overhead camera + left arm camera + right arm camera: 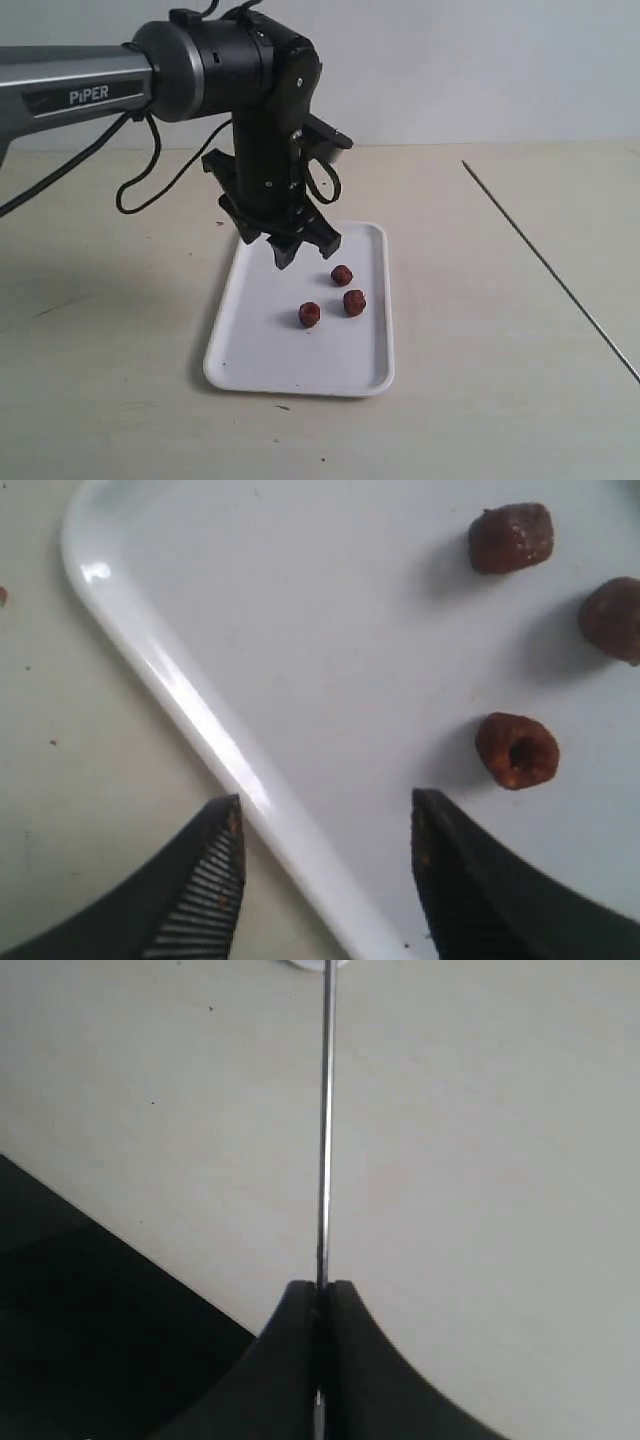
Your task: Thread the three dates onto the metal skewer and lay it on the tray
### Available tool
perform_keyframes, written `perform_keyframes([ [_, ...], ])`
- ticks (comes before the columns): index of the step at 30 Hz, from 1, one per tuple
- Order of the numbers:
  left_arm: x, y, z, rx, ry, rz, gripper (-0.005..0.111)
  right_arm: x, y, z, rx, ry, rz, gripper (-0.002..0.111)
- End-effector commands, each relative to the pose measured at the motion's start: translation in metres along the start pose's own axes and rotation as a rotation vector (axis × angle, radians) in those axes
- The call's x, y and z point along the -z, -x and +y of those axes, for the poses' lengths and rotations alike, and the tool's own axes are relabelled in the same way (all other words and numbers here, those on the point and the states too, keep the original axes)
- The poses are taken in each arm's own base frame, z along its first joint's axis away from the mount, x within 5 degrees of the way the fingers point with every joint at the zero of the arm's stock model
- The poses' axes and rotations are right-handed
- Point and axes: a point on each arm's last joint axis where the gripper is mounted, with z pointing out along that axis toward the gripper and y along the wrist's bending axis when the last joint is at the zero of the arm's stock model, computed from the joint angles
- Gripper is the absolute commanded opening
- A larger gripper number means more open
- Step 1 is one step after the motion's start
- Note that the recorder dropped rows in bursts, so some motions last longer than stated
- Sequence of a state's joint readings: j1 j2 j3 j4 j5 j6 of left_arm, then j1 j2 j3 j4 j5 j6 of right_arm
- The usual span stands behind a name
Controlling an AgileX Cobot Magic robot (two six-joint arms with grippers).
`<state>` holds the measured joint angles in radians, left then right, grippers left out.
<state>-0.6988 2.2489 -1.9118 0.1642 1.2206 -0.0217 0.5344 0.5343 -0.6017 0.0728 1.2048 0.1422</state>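
Three dates are lying in the one white tray, just beyond the fingertips of the left hand, which is hovering wide open and empty over the tray's rim. The right hand is pinching the single metal skewer, which is jutting forward from its tips over the desk.

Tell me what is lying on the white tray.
Three dates lie loose on the tray, none threaded. The open left claw hangs over its far corner, hiding that patch in the exterior view. The skewer is elsewhere.
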Motion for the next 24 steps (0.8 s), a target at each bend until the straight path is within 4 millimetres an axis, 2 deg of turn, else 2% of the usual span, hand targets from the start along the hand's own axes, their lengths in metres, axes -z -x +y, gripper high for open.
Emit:
perform_keyframes([
  [1, -0.014, 0.0, -0.004, 0.008, -0.024, 0.032, 0.051, -0.001, -0.001, 0.0, 0.01, 0.0, -0.004, 0.0],
  [6, -0.018, 0.0, -0.005, -0.233, -0.033, 0.038, 0.051, -0.001, -0.001, 0.0, 0.01, 0.0, 0.0, 0.0],
  [9, -0.013, 0.0, -0.005, -0.302, -0.032, 0.025, 0.051, -0.001, -0.001, 0.0, 0.01, 0.0, 0.002, 0.0],
  [13, -0.013, 0.0, -0.004, -0.321, -0.029, 0.026, 0.051, -0.001, -0.001, 0.0, 0.01, 0.0, 0.0, 0.0],
  [21, -0.03, -0.001, -0.01, -0.264, -0.069, 0.061, 0.051, -0.001, -0.001, -0.001, 0.012, -0.003, -0.005, 0.0],
  [24, -0.031, -0.001, -0.012, -0.256, -0.089, 0.06, 0.051, -0.001, -0.001, -0.001, 0.012, -0.003, -0.005, 0.0],
])
